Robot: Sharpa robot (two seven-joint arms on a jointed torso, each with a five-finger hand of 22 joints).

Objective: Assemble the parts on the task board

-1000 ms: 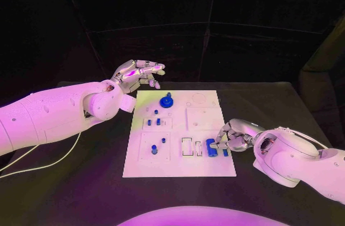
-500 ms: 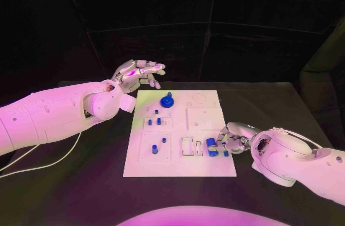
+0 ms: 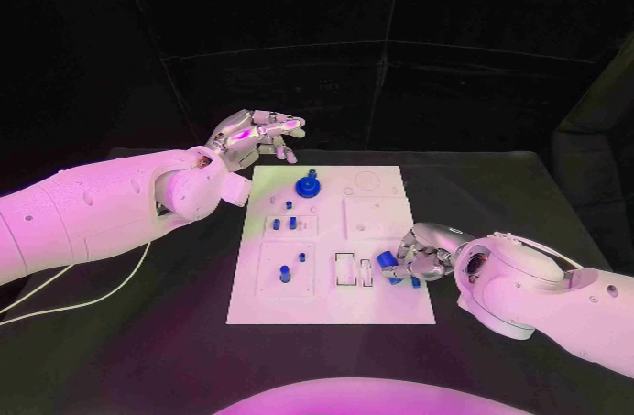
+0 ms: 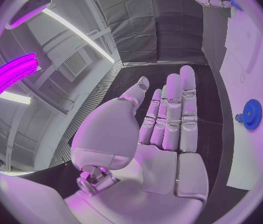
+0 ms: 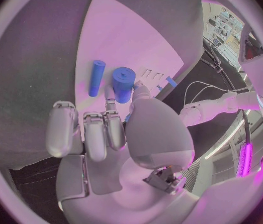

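On the black table (image 3: 158, 323) lies the white task board (image 3: 331, 305), with its long side going away from the robot. Near the right edge of the board, on its near half, the right hand (image 3: 425, 253) has its fingers bent down around a thick blue cylinder (image 3: 388, 263). In the right wrist view the thumb and a finger touch this cylinder (image 5: 123, 84) on its two sides, so the hand pinches it, but I cannot tell whether it is lifted off the board. Just beside it lies a thinner blue peg (image 5: 96, 77), which no finger touches.

The left hand (image 3: 254, 133) is above the far left corner of the board, apart from it. Its fingers are partly bent and close together, the thumb a little to the side, and it holds nothing; the left wrist view shows the flat palm (image 4: 162, 149) clearly.

On the far part of the board stands a blue gear (image 3: 307, 187) with a small knob on top. On the left part of the board two small blue pins (image 3: 281, 223) stand in a narrow rectangular recess, and two more small blue pins stand in the recess nearer to the robot. Two narrow rectangular slots (image 3: 353, 269) are between these pins and the right hand.
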